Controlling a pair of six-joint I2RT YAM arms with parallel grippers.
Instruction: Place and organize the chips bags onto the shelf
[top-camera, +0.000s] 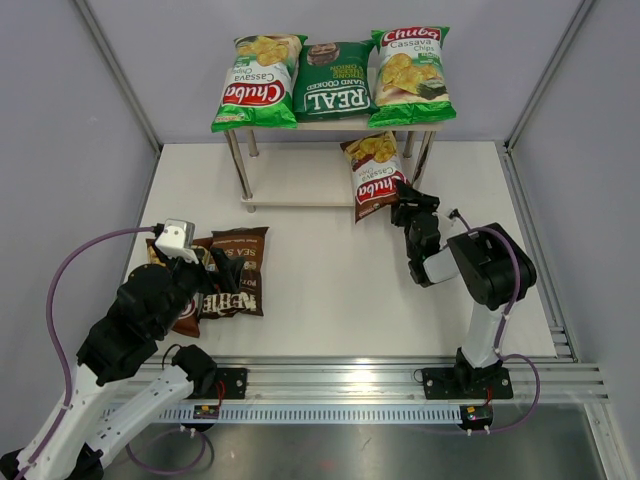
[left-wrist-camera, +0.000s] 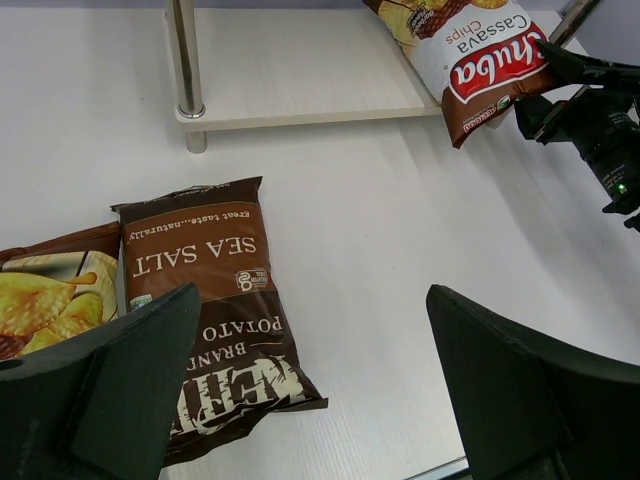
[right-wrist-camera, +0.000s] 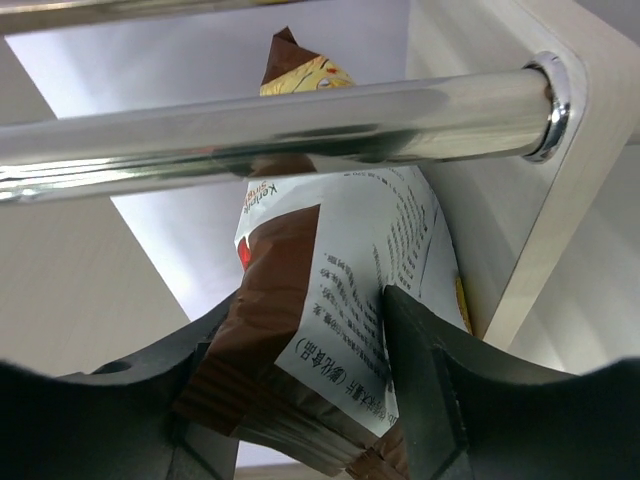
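Tilt control first: right hand (top-camera: 403, 203) clenched on near end of brown bag (top-camera: 372, 168), bag aslant over right end of shelf (top-camera: 300, 190), lower board. Steer far end past metal leg (top-camera: 421, 158), lay flat, loosen only once supported. Meanwhile left hand (top-camera: 212, 268) spread wide over dark bag (top-camera: 238, 272), near left on tabletop (top-camera: 330, 270).

The shelf (left-wrist-camera: 300, 95) has pale wooden boards with a smooth matt finish, on polished metal legs (right-wrist-camera: 270, 125) — mirror-bright. The Kettle bag (left-wrist-camera: 215, 300) and the brown Chuba bag (right-wrist-camera: 350, 240) are glossy, creased plastic film. The table (left-wrist-camera: 400, 250) is white, matt and finely grained, and the left hand (left-wrist-camera: 312, 335) and right hand (right-wrist-camera: 310, 310) are matt black plastic.
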